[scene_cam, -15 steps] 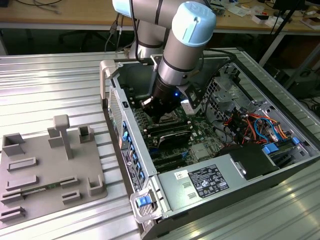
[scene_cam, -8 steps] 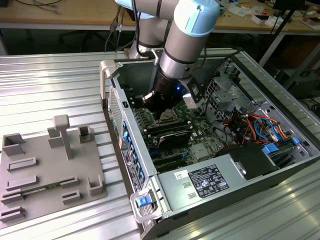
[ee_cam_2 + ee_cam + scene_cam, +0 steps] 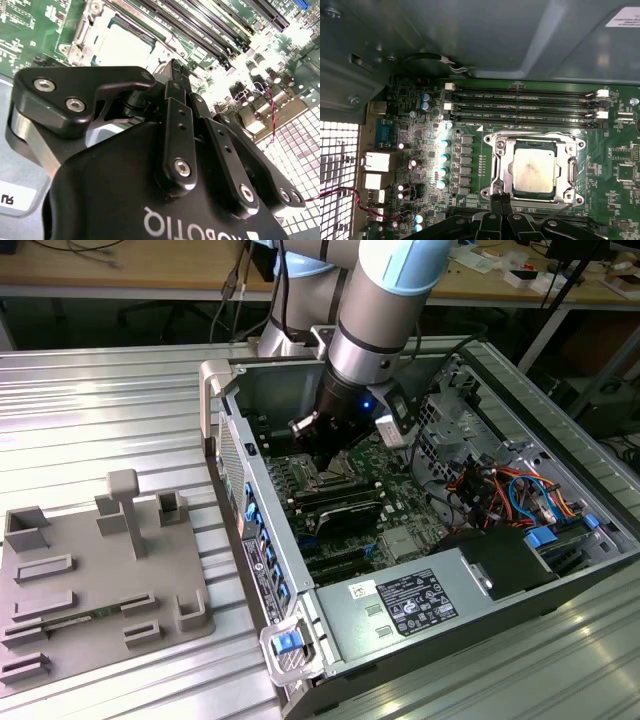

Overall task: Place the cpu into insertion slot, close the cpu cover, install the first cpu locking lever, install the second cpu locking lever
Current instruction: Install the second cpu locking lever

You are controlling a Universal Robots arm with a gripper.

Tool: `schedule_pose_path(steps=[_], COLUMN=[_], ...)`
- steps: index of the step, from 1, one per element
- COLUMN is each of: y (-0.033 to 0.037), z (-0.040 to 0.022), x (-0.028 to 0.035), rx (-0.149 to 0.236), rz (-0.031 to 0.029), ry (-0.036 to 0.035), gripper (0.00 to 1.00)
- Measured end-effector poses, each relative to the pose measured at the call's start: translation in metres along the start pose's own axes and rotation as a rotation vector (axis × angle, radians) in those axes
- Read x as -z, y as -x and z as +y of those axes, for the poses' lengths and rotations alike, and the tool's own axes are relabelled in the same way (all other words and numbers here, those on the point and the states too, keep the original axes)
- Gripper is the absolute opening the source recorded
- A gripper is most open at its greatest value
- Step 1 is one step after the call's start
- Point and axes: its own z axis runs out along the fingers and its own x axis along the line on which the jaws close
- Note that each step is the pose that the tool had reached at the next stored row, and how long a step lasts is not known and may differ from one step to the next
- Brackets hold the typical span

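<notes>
Showing the tool (image 3: 500, 199) with its black fingers (image 3: 495, 201) pressed together, gripping nothing, tips down at the nearest edge of the cpu cover (image 3: 506, 167), a thin silvery frame lying flat. Just past the tips sits the cpu (image 3: 534, 170), a flat square with a dull tan metal face, seated in the insertion slot (image 3: 535, 144) under the frame's window. Farther beyond run long black memory slots (image 3: 525, 105).

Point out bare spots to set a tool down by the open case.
Free: ribbed table beyond the grey fixture tray, on the exterior view's left of the case; also the strip at that view's lower right. Crowded: inside the case, with the arm and gripper by the cpu, cables bunched alongside.
</notes>
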Motion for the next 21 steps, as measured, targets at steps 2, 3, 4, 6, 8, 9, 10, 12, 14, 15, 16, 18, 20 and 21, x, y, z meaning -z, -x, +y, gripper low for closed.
schedule_pose_path(steps=[2,3,4,6,8,9,10,12,14,15,16,18,20,21], y=[0.0028,0.0043,0.0057,0.0084,0.0112,0.0126,0.014,0.0191,0.0243,0.027,0.0296,0.0313,0.0315,0.0315], z=[0.0002,0.0004,0.0006,0.0009,0.0014,0.0017,0.002,0.0025,0.0028,0.0029,0.003,0.0029,0.0029,0.0029], x=[0.0002,0.0004,0.0004,0.0005,0.0007,0.0008,0.0009,0.0012,0.0013,0.0014,0.0015,0.0015,0.0015,0.0015], rx=[0.0,0.0,0.0,0.0,0.0,0.0,0.0,0.0,-0.001,-0.001,-0.002,-0.003,-0.003,-0.003], rz=[-0.0001,0.0001,0.0001,0.0001,0.0002,0.0003,0.0003,0.0006,0.0014,0.0021,0.0034,0.0049,0.0052,0.0052], ry=[-0.0014,-0.0021,-0.0028,-0.004,-0.0053,-0.0058,-0.0065,-0.0128,-0.0263,-0.0397,-0.0612,-0.0876,-0.0932,-0.0934], gripper=[0.11,0.11,0.11,0.11,0.11,0.11,0.11,0.11,0.11,0.11,0.11,0.11,0.11,0.11])
